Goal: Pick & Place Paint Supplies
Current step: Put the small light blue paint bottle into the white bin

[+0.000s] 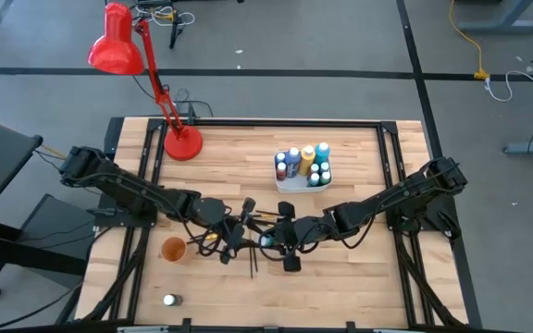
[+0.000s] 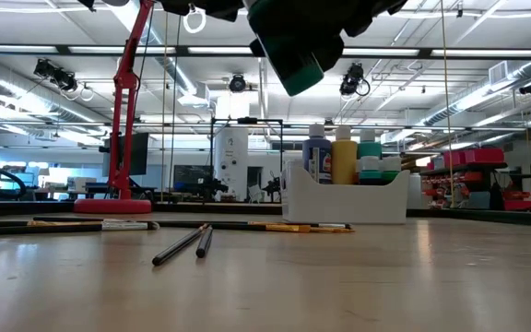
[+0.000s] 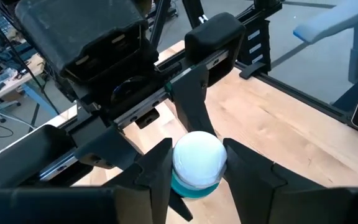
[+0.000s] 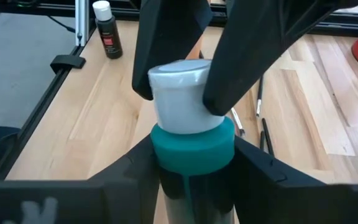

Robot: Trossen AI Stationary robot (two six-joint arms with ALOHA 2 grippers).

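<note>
A teal paint bottle (image 4: 193,146) with a white cap (image 4: 179,96) hangs in the air between my two grippers over the table's near middle. It also shows in the high view (image 1: 266,241) and, tilted, in the low view (image 2: 298,57). My left gripper (image 3: 196,180) reaches in from the table's left and is shut on the cap. My right gripper (image 4: 194,180) reaches in from the right and is shut on the body. Thin dark paintbrushes (image 1: 253,261) lie flat on the table under and beside the grippers. My left gripper pinches the bottle's white cap (image 3: 196,155) between its two fingers, one on each side of it. It comes from the table's left. The bottle is lifted clear of the table. My right gripper pinches the teal body just below the cap (image 4: 194,152) between its two fingers (image 4: 257,177). It comes from the table's right, opposite the left gripper. The bottle is clear of the table and tilted.
A white caddy (image 1: 291,183) holding several paint bottles stands at the far right of centre. A red desk lamp's base (image 1: 181,143) stands far left. An orange cup (image 1: 173,248) and a small dark white-capped bottle (image 1: 168,300) stand near left. More brushes lie on the table (image 2: 182,244).
</note>
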